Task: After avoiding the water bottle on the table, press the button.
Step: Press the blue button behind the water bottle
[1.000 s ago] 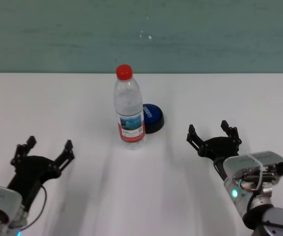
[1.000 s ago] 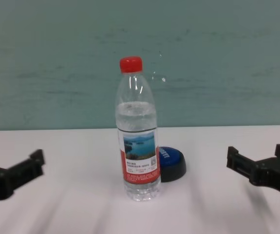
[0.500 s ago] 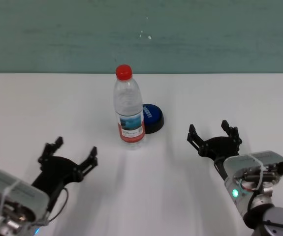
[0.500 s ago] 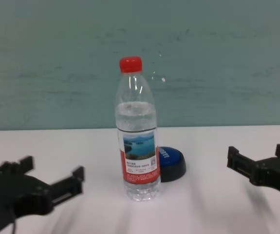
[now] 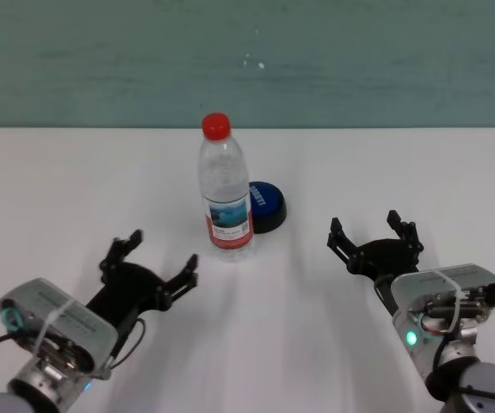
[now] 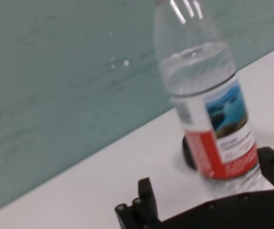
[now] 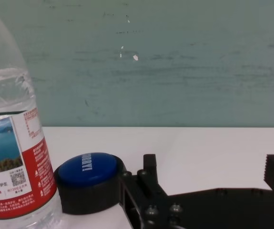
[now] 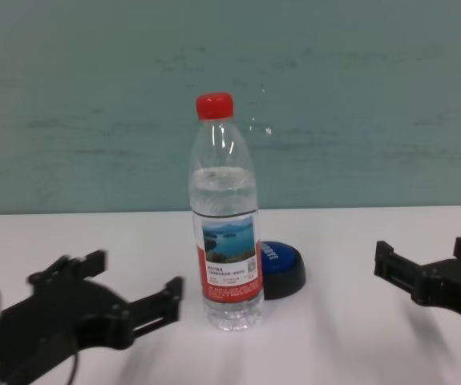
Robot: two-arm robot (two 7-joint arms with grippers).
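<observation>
I am moving the left gripper (image 5: pixel 150 270) (jaws released) rightward toward the water bottle (image 5: pixel 225 189); the right gripper (image 5: pixel 374 243), likewise released, is idling well apart, and I am judging that clipping the bottle risks toppling it onto the button (image 5: pixel 265 205) behind.

Head view — set high, angled forward and down across the table (image 5: pixel 58 172), taking in the full width to the far wall. Chest view sits lower, near table level, facing straight at the far wall. Both share the water bottle (image 8: pixel 226 216), the button (image 8: pixel 282 267) behind it to the right, and both arms' ends. Left wrist view is close behind the left gripper (image 6: pixel 208 205), tilted, facing the water bottle. Right wrist view — low, level, behind the right gripper (image 7: pixel 213 183), facing the button and water bottle.
</observation>
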